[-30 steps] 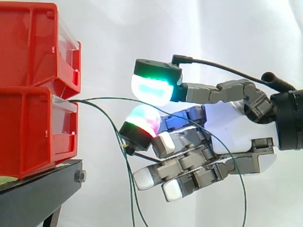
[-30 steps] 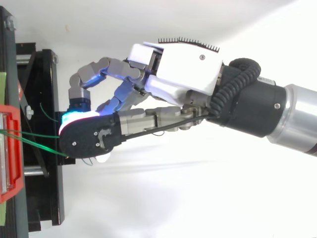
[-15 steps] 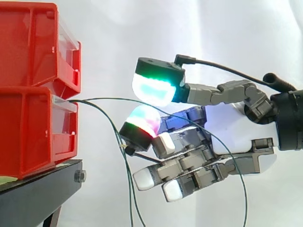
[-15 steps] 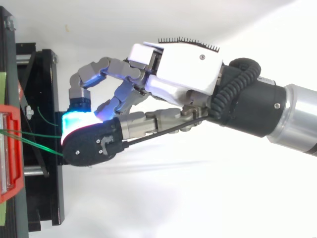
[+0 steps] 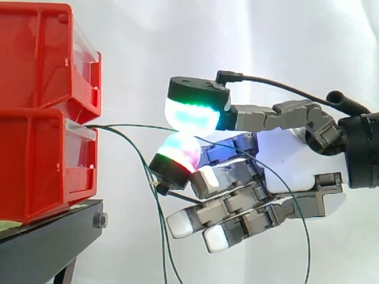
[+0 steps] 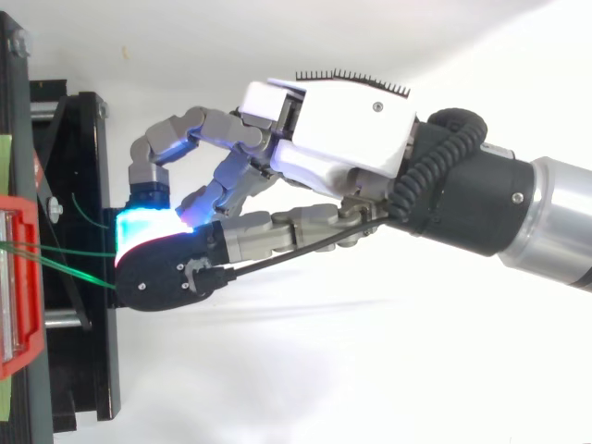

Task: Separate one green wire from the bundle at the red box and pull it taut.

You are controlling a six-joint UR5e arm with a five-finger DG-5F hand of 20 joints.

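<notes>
Green wire [image 5: 127, 125] lies pinched between two glowing pads [image 5: 190, 115] of the hand [image 5: 290, 160], near red box [image 5: 35, 165].

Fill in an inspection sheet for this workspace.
surface: black stand carrying the bins.
job's things: two red bins, stacked; green wires leave the lower bin's front and hang slack; one green wire runs level to the hand, crosses it and drops, not taut.
clutter: nothing seen.
hand: hand right of the bins, level with the lower one; whether it grips the wire cannot be told.
cables: black cable from the upper fingertip pad back to the wrist; coiled black cable at the wrist.
surroundings: white curtain behind.
</notes>
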